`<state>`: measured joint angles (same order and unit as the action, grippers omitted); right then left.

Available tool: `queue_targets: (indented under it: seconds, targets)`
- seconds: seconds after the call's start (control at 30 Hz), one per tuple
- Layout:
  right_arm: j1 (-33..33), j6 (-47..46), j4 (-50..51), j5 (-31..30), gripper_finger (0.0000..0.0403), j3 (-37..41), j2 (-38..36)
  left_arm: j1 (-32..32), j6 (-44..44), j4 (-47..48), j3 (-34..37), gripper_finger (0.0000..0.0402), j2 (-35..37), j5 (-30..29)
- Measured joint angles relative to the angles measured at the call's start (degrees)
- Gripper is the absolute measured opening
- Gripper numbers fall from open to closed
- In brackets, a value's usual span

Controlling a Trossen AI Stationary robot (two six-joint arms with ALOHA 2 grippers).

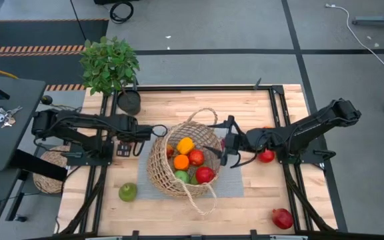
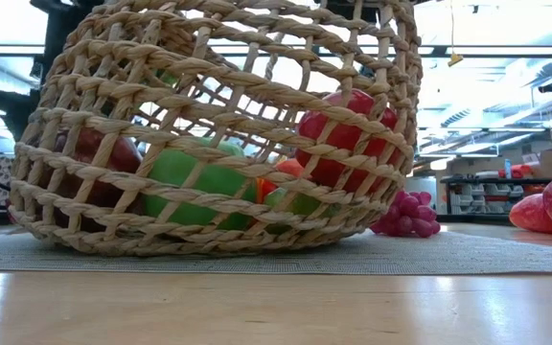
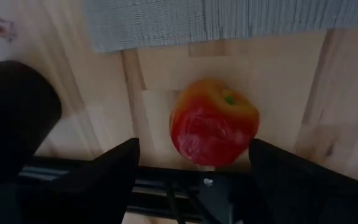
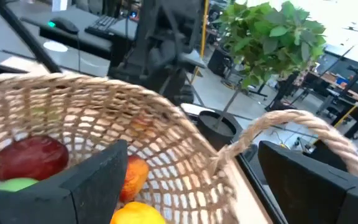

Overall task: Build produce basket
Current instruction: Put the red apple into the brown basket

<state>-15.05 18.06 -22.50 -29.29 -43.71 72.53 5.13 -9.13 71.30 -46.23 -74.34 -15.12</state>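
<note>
Wooden tabletop's near edge carries a green pear toward the left corner and a pomegranate near the right corner. Mid-table on a grey mat, the wicker basket holds an orange, yellow pepper and apples. Left gripper is spread over a red apple beside the basket — right gripper gapes empty at the basket's right rim. A potted plant stands at the far-left corner.

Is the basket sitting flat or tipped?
Flat: the basket sits with its base resting on the grey mat.
</note>
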Motion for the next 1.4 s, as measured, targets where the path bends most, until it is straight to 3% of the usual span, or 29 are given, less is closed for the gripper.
queue_targets:
  seconds: [0.43, 0.97, 1.4]
  targets:
    - [2.6, 0.0, 0.0, 6.6, 0.0364, 0.1, -0.5, -0.1, -5.3, -2.2, 3.6, 0.0313, 0.0, 1.6]
    - [2.6, -1.9, 0.0, 7.3, 0.0364, 0.1, -0.5, -0.1, -11.1, -4.6, 3.9, 0.0314, -0.7, 3.6]
    - [2.6, -2.9, -0.2, 8.5, 0.0364, 0.1, -0.4, -0.2, -14.9, -9.5, 11.2, 0.0314, -0.7, 0.6]
